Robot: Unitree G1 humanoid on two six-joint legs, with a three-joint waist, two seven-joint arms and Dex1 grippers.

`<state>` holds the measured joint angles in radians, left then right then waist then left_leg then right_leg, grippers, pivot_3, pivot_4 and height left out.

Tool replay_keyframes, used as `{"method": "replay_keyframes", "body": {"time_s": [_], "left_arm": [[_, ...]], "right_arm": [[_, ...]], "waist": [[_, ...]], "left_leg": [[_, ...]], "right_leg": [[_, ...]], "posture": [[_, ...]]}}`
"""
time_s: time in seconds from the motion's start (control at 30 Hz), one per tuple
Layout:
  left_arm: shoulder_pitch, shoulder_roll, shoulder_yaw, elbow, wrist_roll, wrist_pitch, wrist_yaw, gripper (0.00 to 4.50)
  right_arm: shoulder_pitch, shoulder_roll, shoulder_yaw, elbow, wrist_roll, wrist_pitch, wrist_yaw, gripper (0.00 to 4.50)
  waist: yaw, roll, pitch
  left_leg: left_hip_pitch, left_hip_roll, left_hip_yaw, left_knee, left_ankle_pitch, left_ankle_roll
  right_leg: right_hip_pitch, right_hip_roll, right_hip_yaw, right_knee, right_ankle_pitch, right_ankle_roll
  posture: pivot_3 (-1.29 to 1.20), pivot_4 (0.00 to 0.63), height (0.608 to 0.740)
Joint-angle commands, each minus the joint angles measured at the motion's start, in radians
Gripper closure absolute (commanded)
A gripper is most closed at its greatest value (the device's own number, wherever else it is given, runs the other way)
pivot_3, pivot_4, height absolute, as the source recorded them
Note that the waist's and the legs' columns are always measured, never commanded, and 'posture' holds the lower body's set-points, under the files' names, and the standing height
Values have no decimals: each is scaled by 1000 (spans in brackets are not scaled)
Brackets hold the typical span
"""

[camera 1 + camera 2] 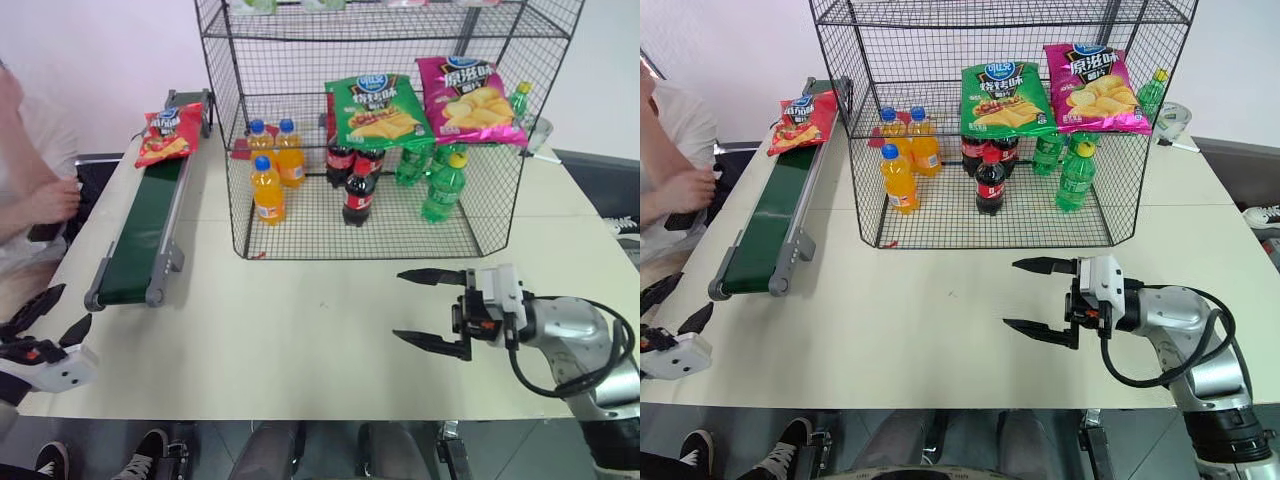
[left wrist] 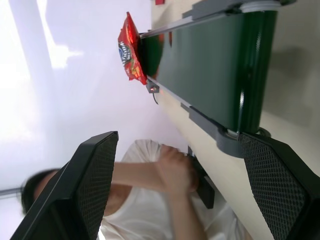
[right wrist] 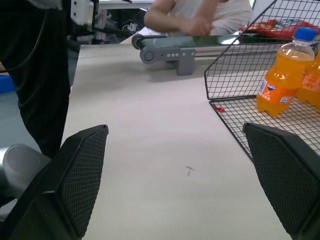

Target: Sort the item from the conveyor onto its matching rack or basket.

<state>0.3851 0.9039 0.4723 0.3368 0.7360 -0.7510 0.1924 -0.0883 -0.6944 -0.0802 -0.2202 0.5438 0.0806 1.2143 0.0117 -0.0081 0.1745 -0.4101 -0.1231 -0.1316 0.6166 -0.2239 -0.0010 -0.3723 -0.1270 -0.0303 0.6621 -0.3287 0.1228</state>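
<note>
A: Where did the glossy red crisp bag with the round blue logo (image 1: 169,133) lie?

B: In the upper left of the frame, at the far end of the long dark green conveyor belt in its grey metal frame (image 1: 147,228), well apart from both grippers.

A: And the large black wire-mesh shelving rack (image 1: 300,170)?

B: It filled the upper centre. A green crisp bag (image 1: 377,109) and a magenta crisp bag (image 1: 467,99) leaned against its upper tier; orange soda bottles (image 1: 267,190), dark cola bottles (image 1: 359,193) and green bottles (image 1: 443,186) stood on its floor.

A: The grippers?

B: The right gripper (image 1: 434,311), lower right, hovered over the pale beige tabletop (image 1: 300,330) with jaws spread wide, empty. The left gripper (image 1: 48,312), lower left edge, was likewise spread and empty.

A: Anyone nearby?

B: A person in a white shirt (image 1: 675,150) sat at the left edge.
</note>
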Motion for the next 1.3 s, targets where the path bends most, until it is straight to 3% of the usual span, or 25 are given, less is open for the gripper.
{"method": "replay_keyframes", "body": {"time_s": [0.03,0.53,1.3], "left_arm": [[-15,8,-38,-10,-16,15,27,519],[-83,-57,-152,-23,17,218,152,519],[-129,-82,-277,-41,1,284,209,519]], "right_arm": [[-32,12,5,8,-10,-20,-3,0],[-80,36,26,34,-41,-30,-15,0],[-110,28,7,92,-65,-61,-7,0]], "waist": [[1,0,0],[1,-1,0],[1,-1,-1]], "left_leg": [[0,0,0,0,0,0],[1,0,0,1,1,-2],[1,1,-1,1,2,-3]], "right_leg": [[0,0,0,0,0,0],[0,1,0,2,0,0],[0,2,0,3,1,-1]], "posture": [[0,150,740],[0,150,740],[0,150,740]]}}
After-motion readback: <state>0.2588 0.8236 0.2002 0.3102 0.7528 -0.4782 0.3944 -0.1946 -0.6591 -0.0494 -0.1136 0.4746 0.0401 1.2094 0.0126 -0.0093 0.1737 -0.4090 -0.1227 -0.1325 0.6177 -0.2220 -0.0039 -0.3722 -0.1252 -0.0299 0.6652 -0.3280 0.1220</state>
